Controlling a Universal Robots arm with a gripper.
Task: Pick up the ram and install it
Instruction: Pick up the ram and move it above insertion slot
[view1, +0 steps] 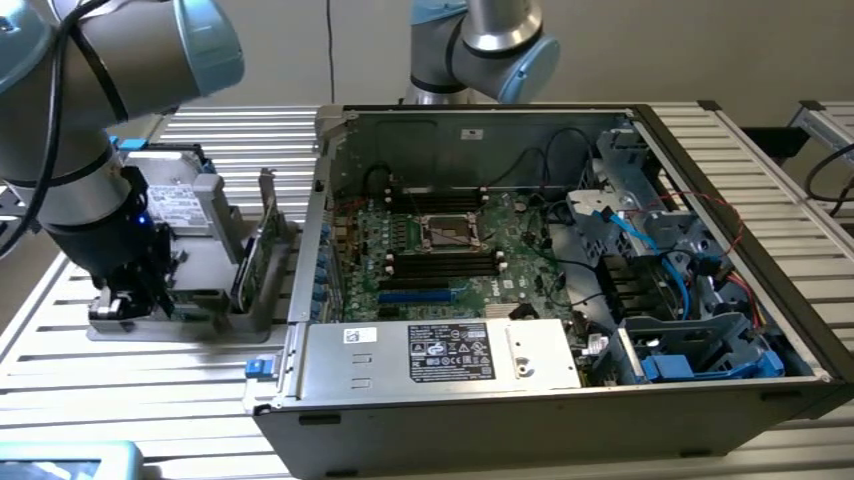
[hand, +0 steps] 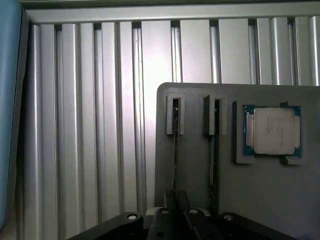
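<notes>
Where the ram sits: the ram stands on edge in a slot of the grey holder, well outside the computer case. Upright like this, its top edge can be pinched from above.
Fingers: the fingers are set narrow on either side of that top edge. They look clamped on the stick, which is not yet lifted out.
Gripper: the gripper points straight down, lined up with the slot.
Neighbours: a second stick sits in the next slot and a processor in its own pocket. The spacing means a grab takes one part only.
Case: it lies open on the slatted table, to the exterior view's right of the holder. The motherboard faces up, so its slots are reachable from above.
</notes>
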